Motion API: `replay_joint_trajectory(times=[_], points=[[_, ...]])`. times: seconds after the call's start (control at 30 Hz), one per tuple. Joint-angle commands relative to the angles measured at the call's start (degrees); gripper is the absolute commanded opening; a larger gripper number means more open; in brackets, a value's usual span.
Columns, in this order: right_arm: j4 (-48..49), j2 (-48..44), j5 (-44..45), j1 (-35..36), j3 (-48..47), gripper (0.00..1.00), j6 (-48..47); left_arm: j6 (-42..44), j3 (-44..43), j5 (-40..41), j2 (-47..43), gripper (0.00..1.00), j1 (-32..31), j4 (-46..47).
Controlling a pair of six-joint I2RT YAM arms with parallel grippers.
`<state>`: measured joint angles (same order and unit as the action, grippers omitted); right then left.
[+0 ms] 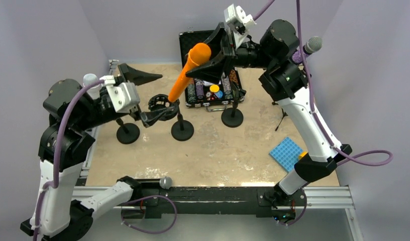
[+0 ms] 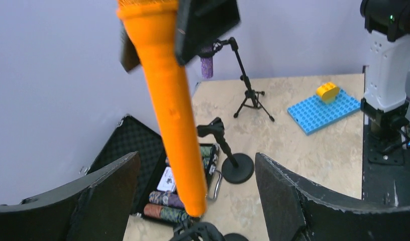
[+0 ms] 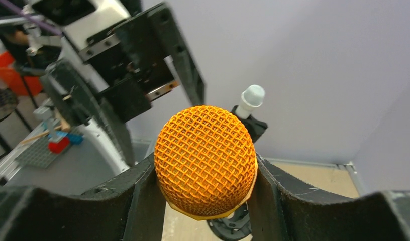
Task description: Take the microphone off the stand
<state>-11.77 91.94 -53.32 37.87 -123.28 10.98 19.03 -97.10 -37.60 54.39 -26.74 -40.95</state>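
1. Left gripper (image 2: pixel 197 165): jaws spread wide. Its two black fingers (image 2: pixel 92 201) stand either side of the microphone's lower handle with clear space on both sides. They hold nothing.

2. Left stand (image 1: pixel 127 134): round base on the table (image 1: pixel 218 155), just in front of the left arm.

3. Task stand (image 1: pixel 182 131): round base near the table's middle. Its black clip (image 2: pixel 199 232) sits between the left fingers, directly under the microphone's tail.

4. Orange microphone (image 1: pixel 188 73): raised in the air and tilted, mesh head up and to the right, tail down and to the left. The tail ends just above the clip. Whether it touches the clip cannot be told.

5. Right gripper (image 3: pixel 205 170): closed about halfway. Its fingers (image 3: pixel 288 201) press on both sides of the microphone just below the orange mesh head and carry it.

6. Third stand (image 1: pixel 232 117): round base to the right of the task stand, in front of the open black case (image 1: pixel 193 37), which holds rows of poker chips (image 1: pixel 199 90).

7. Tripod stand (image 2: pixel 250 95): at the far right edge of the table, with a purple-bodied microphone (image 2: pixel 207 65) mounted on it.

8. Blue studded plate (image 1: pixel 287 153): lies near the right arm's base, with a yellow brick (image 2: pixel 327 91) on it.
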Motion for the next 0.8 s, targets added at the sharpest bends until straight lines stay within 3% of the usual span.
replay_joint_trajectory(times=[0.0,0.17,0.4,0.57,0.67,0.7,0.77], points=[[4.8,-1.8,-8.1,0.2,2.1,0.00,0.9,-7.9,-2.4,-4.1,5.0,0.86,0.2,10.3],[5.9,-2.0,-9.9,0.2,2.1,0.00,1.1,-15.5,-2.8,-9.8,9.3,0.80,0.0,15.3],[6.3,-2.6,-10.4,0.3,2.3,0.00,1.3,-18.3,-3.4,-12.7,13.0,0.74,-0.5,16.4],[5.8,-2.2,-10.8,0.3,2.2,0.00,0.6,-18.2,-4.2,-16.0,14.2,0.63,-0.8,15.5],[4.8,-2.0,-10.8,0.3,2.0,0.00,-0.2,-17.2,-5.1,-17.1,14.8,0.51,-0.8,12.6],[4.6,-1.9,-10.6,0.3,2.0,0.14,-0.4,-16.8,-6.0,-17.7,15.2,0.43,-0.9,11.2],[3.1,-1.8,-10.4,0.3,2.0,0.54,-1.1,-16.3,-7.5,-18.9,15.9,0.31,-0.9,7.9]])
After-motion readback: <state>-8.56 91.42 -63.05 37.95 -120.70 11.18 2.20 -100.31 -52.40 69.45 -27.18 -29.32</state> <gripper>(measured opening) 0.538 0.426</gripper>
